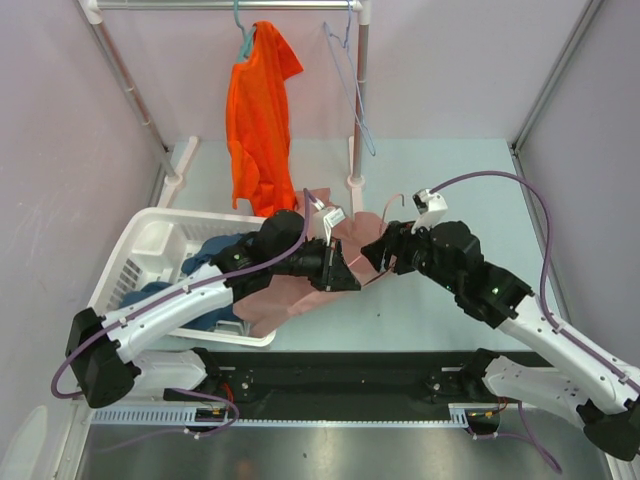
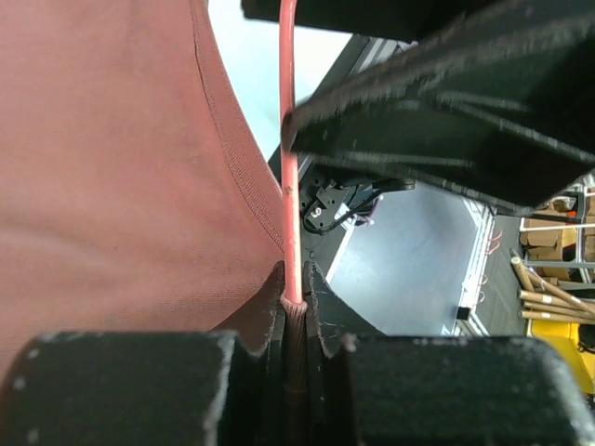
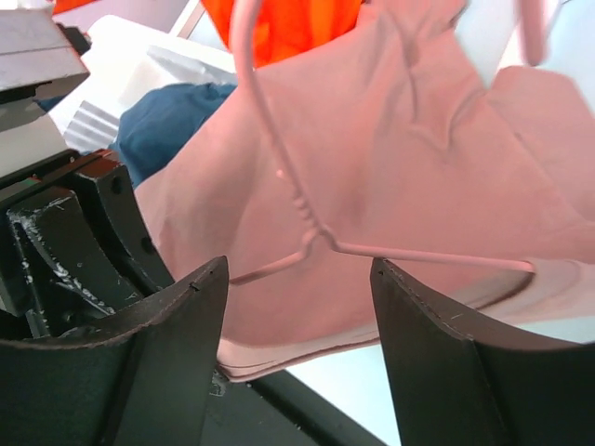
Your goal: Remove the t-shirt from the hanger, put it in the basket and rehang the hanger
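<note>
1. Pale walls close in a light table [image 1: 450,180]. At the back stands a rail [image 1: 230,6] carrying an orange shirt [image 1: 258,110] and a bare spare hanger [image 1: 355,90]. A white basket [image 1: 160,215] with blue clothes [image 1: 205,255] sits at the left.
2. The pink t-shirt [image 1: 290,295] is held up crumpled above the table, partly over the basket's right edge, between the two arms. Its thin pink hanger [image 3: 279,167] is raised above it.
3. The left tool [image 1: 338,268] is clamped on the hanger wire. In its own view the wire runs straight down into the closed jaws, and the cloth bunches against them. I cannot tell whether cloth is pinched too.
4. The right tool [image 1: 378,252] is spread wide and grips nothing. In its wrist view the hanger's twisted neck sits in the gap between its fingers without touching either.
5. The job looks partly done. The hook, the neck and one shoulder arm show bare over the cloth, but the far end of that arm seems to run under a fold of the t-shirt.
6. What is left, in my judgement, is to free that last end and draw the hanger clear.
</note>
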Available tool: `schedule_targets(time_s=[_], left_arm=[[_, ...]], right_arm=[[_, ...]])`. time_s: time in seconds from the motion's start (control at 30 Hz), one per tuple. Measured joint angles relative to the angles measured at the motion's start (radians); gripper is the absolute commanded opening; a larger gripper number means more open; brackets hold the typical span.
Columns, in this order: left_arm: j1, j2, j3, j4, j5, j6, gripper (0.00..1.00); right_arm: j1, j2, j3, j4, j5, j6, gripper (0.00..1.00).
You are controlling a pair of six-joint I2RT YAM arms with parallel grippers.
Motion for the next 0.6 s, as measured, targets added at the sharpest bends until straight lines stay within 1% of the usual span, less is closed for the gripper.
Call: schedule_targets(time_s=[0.27,0.4,0.43,0.5,0.53,0.6], left_arm=[[-0.006,-0.003,0.000,-0.008,0.011,0.008,0.00],[-0.006,-0.005,0.000,-0.008,0.013,0.008,0.00],[-0.006,-0.006,0.000,-0.008,0.014,0.008,0.00],[-0.006,-0.011,0.000,-0.008,0.015,0.008,0.00],[-0.006,-0.014,0.000,-0.008,0.015,0.008,0.00],[-0.006,-0.020,0.000,-0.009,0.015,0.008,0.00]], right_arm=[[0.008,-0.052,0.039,-0.022,0.069,-0.024,0.66],[0.008,-0.009,0.092,-0.011,0.068,-0.034,0.64],[0.009,0.006,0.095,0.003,0.067,-0.035,0.58],[0.010,0.035,0.095,0.017,0.068,-0.037,0.51],[0.010,0.048,0.095,0.023,0.068,-0.038,0.37],[0.014,0.072,0.094,0.031,0.069,-0.044,0.27]])
